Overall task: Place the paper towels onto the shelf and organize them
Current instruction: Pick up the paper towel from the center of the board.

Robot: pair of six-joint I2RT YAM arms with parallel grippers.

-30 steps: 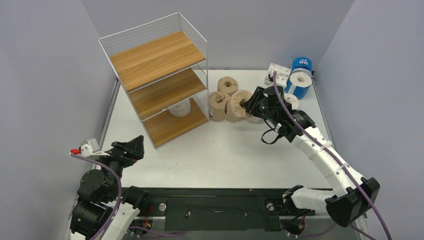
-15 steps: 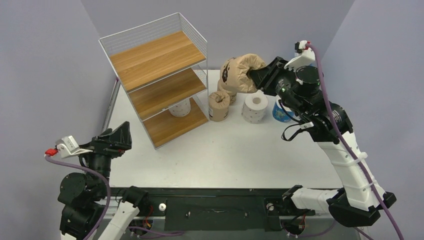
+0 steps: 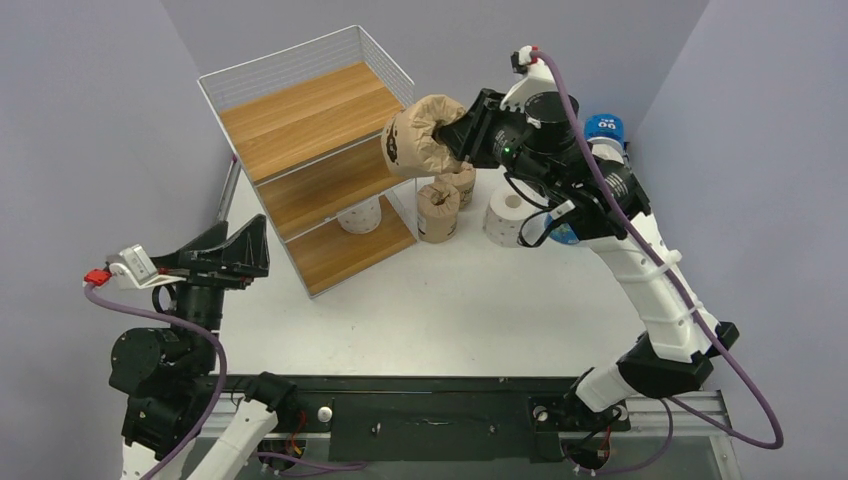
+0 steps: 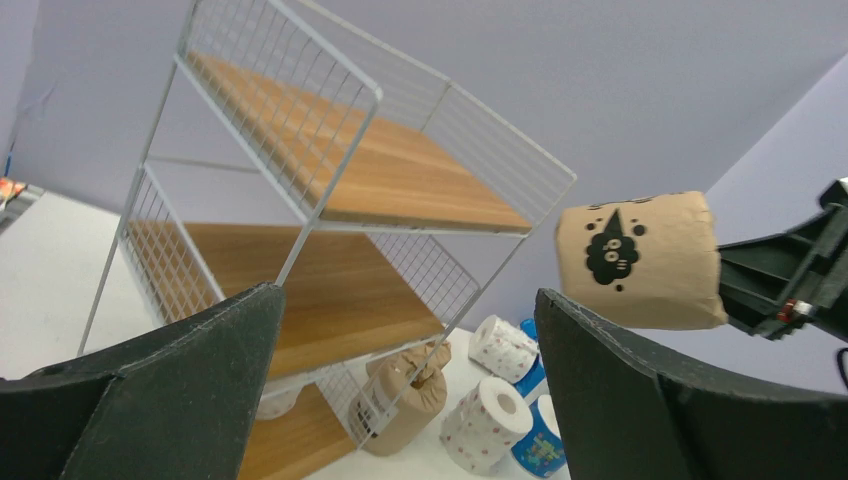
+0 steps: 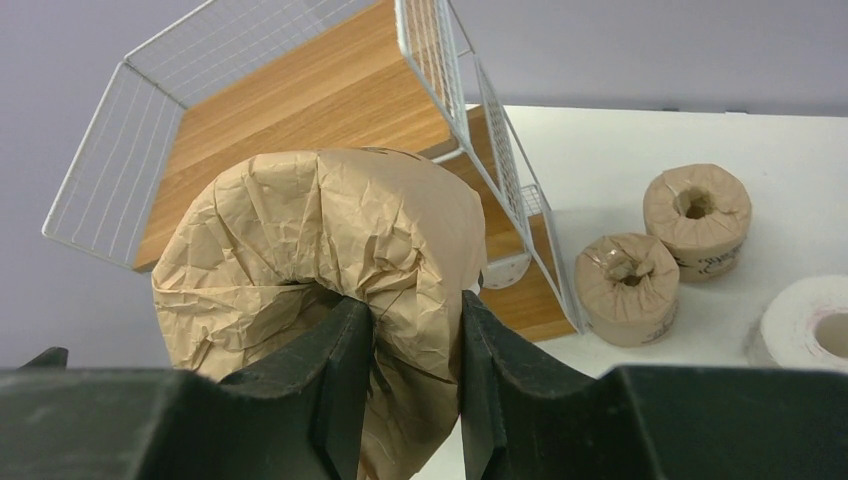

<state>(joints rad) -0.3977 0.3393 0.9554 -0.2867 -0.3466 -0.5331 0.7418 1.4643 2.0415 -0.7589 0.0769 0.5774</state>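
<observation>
The brown-wrapped roll point(image 3: 418, 135) hangs in the air near the top centre of the overhead view, just beside the right-hand wire side of the shelf point(image 3: 310, 115) and about level with its top tier. Your right gripper point(image 3: 455, 140) is clenched on the wall of the roll's near end, crumpling the paper between the fingers. The roll lies on its side: its core axis runs roughly level, left to right in that frame, with the free end toward the shelf and the dark print on its curved side.

To do this well, I judge you need to clear the top tier's wire rail before going in. Then tip the roll upright and set it deep in a corner so later rolls fit. The grip is off-centre, so expect some sag.

Your left gripper point(image 3: 255, 255), at lower left, is spread wide and holds nothing.
</observation>
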